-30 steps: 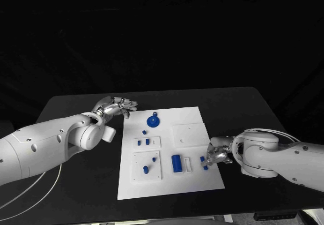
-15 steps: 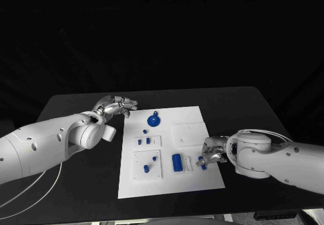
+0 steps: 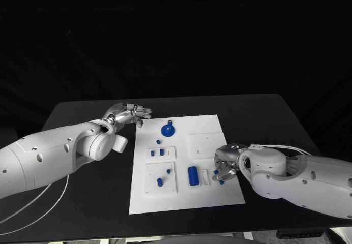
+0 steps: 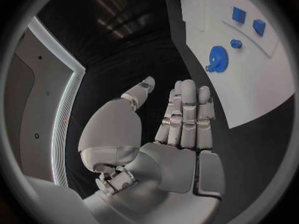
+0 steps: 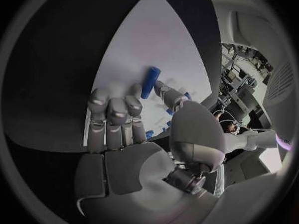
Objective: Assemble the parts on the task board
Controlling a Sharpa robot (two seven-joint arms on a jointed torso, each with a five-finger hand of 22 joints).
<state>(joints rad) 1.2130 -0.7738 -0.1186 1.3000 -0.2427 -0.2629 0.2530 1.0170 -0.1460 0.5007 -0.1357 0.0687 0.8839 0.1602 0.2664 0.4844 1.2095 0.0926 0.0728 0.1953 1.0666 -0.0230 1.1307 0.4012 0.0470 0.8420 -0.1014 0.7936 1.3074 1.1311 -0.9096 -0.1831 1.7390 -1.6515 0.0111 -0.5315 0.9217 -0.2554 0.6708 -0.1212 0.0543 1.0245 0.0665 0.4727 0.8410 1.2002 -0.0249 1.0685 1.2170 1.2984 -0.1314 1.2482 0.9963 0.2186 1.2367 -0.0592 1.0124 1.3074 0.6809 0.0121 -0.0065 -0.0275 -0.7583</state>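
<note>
While I watch the head view:
Right hand (image 3: 224, 168): lower right of centre, fingers on a small blue part (image 3: 218, 174) at the task board (image 3: 183, 198) edge; grasp unclear.
Left hand (image 3: 126, 115): upper left, released, fingers apart.
Blue gear (image 3: 167, 131): upper board.

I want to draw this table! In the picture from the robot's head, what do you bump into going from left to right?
Left hand → round blue gear on the white task board → blue cylinder → right hand.
</note>
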